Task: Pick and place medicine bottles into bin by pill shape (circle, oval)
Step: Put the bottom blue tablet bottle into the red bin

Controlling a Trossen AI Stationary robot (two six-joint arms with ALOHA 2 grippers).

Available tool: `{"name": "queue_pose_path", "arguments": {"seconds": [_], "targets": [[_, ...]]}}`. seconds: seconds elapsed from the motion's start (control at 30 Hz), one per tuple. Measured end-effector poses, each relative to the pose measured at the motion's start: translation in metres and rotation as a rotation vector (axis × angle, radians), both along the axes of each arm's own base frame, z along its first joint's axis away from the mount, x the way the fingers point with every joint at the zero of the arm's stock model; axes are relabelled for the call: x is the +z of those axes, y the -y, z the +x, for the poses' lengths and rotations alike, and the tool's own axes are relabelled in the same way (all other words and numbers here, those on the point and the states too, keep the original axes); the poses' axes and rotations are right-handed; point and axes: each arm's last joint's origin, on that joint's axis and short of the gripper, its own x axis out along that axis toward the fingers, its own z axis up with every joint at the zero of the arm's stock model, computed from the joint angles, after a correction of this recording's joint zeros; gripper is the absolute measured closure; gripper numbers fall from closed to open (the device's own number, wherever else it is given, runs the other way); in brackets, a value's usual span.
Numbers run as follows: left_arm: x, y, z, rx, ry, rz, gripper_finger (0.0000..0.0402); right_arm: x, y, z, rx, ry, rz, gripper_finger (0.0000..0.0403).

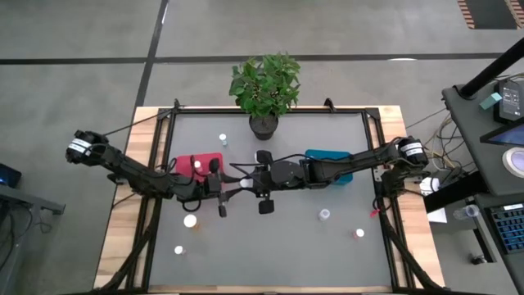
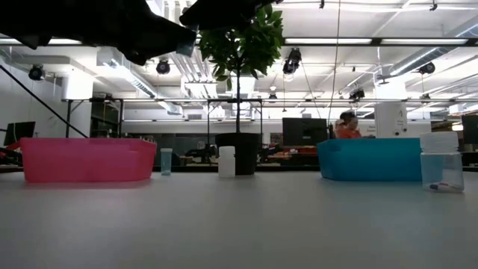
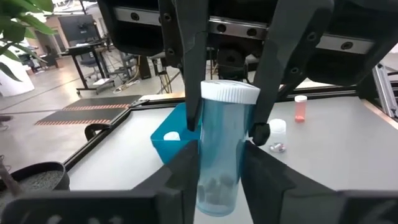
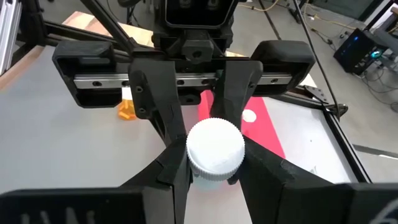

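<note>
Mid-handover above the bench, between the red bin [image 1: 198,163] and teal bin [image 1: 329,160], our left hand [image 3: 224,155] and right hand [image 4: 214,165] both pinch one clear blue-tinted, white-capped medicine bottle [image 3: 222,149], so next, we judge, one hand must let go.

Grey concrete floor [image 1: 74,33], ceiling lights [image 2: 328,41]

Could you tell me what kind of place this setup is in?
Probably an open-plan lab or workshop: exposed ceiling ducts with strip lights, desks with monitors, a person seated behind the table.
</note>
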Motion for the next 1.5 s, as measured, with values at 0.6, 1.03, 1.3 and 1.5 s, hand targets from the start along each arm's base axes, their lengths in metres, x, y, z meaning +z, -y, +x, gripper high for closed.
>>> {"name": "queue_pose_path", "arguments": {"seconds": [0.6, 1.03, 1.3, 1.5], "targets": [[0.001, 0.000, 0.000, 0.000, 0.007, -0.005, 0.0334, 0.015, 0.001, -0.010, -0.032, 0.020, 0.073, 0.0194], [0.028, 0.000, -0.007, -0.085, 0.256, -0.084, 0.0334, 0.024, -0.017, -0.041, -0.023, -0.007, 0.099, 0.0192], [0.035, 0.003, -0.006, -0.172, 0.368, -0.102, 0.0334, -0.004, -0.028, -0.033, -0.105, 0.193, -0.015, 0.0209], [0.034, 0.003, -0.006, -0.171, 0.360, -0.095, 0.0334, -0.005, -0.029, -0.031, -0.112, 0.300, -0.016, 0.0210]]}}
